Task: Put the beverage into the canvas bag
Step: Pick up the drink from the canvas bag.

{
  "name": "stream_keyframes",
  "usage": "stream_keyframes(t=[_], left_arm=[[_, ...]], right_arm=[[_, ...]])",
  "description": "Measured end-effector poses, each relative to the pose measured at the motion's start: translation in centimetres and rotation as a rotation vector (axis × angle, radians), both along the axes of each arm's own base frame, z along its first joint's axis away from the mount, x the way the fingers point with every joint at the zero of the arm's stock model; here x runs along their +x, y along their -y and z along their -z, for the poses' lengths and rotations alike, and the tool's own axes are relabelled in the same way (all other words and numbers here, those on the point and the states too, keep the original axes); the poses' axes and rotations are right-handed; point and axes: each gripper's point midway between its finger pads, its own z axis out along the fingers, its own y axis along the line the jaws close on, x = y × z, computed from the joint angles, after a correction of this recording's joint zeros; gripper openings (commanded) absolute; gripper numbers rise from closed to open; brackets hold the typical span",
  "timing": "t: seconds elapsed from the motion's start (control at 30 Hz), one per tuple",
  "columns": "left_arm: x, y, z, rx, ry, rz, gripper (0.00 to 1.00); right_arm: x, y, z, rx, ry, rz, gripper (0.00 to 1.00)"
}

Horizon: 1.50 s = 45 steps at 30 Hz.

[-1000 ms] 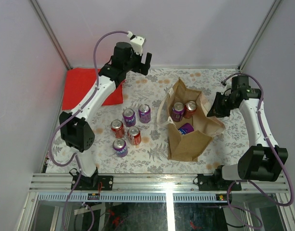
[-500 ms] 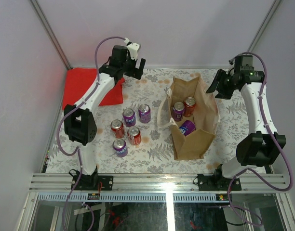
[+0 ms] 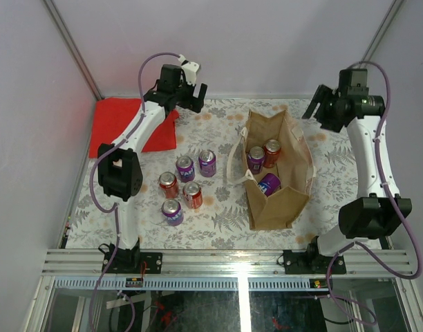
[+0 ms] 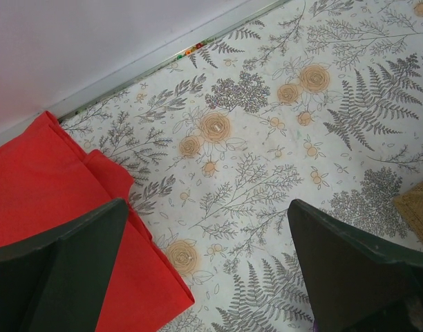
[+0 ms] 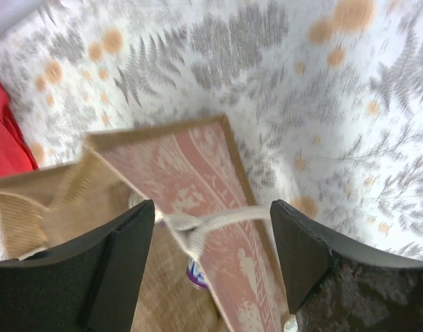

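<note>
The tan canvas bag [image 3: 277,207] stands open at the table's middle right, cream handle [image 3: 232,162] hanging on its left. Inside are a purple can [image 3: 256,159], a red can [image 3: 271,153] and a purple can lying down [image 3: 268,183]. Several beverage cans [image 3: 185,168] stand left of the bag. My right gripper [image 3: 321,109] hovers open above the bag's far right corner. In the right wrist view my right gripper [image 5: 211,207] looks down on the bag's printed wall [image 5: 198,173] and a loose strap [image 5: 225,221]. My left gripper [image 3: 195,97] is open, empty, far left of the bag.
A flat red cloth [image 3: 118,124] lies at the back left, and its edge [image 4: 52,200] shows under my left gripper [image 4: 206,207]. A floral tablecloth [image 3: 218,221] covers the table. Grey walls close in the back and both sides.
My right gripper opened, let go of the bag's right side and rose up and back. The bag sprang from a splayed shape to a narrower upright one. The left arm shifted slightly.
</note>
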Motion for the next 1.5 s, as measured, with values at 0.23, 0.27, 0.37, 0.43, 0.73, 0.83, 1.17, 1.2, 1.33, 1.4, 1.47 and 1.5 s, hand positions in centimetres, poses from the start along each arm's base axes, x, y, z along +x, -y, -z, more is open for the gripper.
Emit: stream_keyframes(t=[0.23,0.27,0.37,0.43,0.73,0.83,1.17,1.2,1.33,1.4,1.47,1.5], left_arm=[[0.1,-0.5,0.2,0.01,-0.002,0.002,0.99],[0.1,-0.6,0.2,0.012,-0.003,0.003,0.99],[0.4,-0.6,0.4,0.02,-0.006,0.008,0.99],[0.7,-0.5,0.4,0.024,-0.001,0.014,0.99],[1.0,-0.9,0.8,0.042,-0.004,0.023,0.99],[1.0,-1.0,0.8,0.048,-0.004,0.026,0.99],[0.1,-1.4,2.1,0.06,-0.038,0.029,0.99],[0.1,-1.4,2.1,0.06,-0.039,0.029,0.99],[0.1,-1.4,2.0,0.06,-0.038,0.029,0.99],[0.0,-1.4,2.0,0.059,-0.038,0.028,0.99],[0.0,-1.4,2.0,0.057,-0.039,0.027,0.99],[0.0,-1.4,2.0,0.056,-0.04,0.026,0.99]], right_arm=[[6.3,-4.8,-15.2,-0.19,0.379,-0.108,0.71],[6.6,-5.9,-15.9,-0.196,0.403,-0.126,0.71],[5.9,-9.7,-13.7,-0.228,0.332,-0.2,0.7],[4.3,-12.1,-9.3,-0.254,0.199,-0.263,0.69],[-4.7,-13.7,3.4,-0.328,-0.246,-0.321,0.69],[-7.1,-12.4,3.6,-0.315,-0.266,-0.285,0.69],[-11.0,-11.0,9.4,-0.293,-0.389,-0.237,0.75],[-10.9,-11.2,9.9,-0.292,-0.405,-0.244,0.76],[-9.8,-11.6,12.5,-0.265,-0.479,-0.276,0.78],[-9.3,-11.3,13.8,-0.257,-0.516,-0.28,0.79],[-9.0,-11.1,14.8,-0.247,-0.531,-0.28,0.79],[-9.1,-10.8,15.2,-0.244,-0.538,-0.28,0.79]])
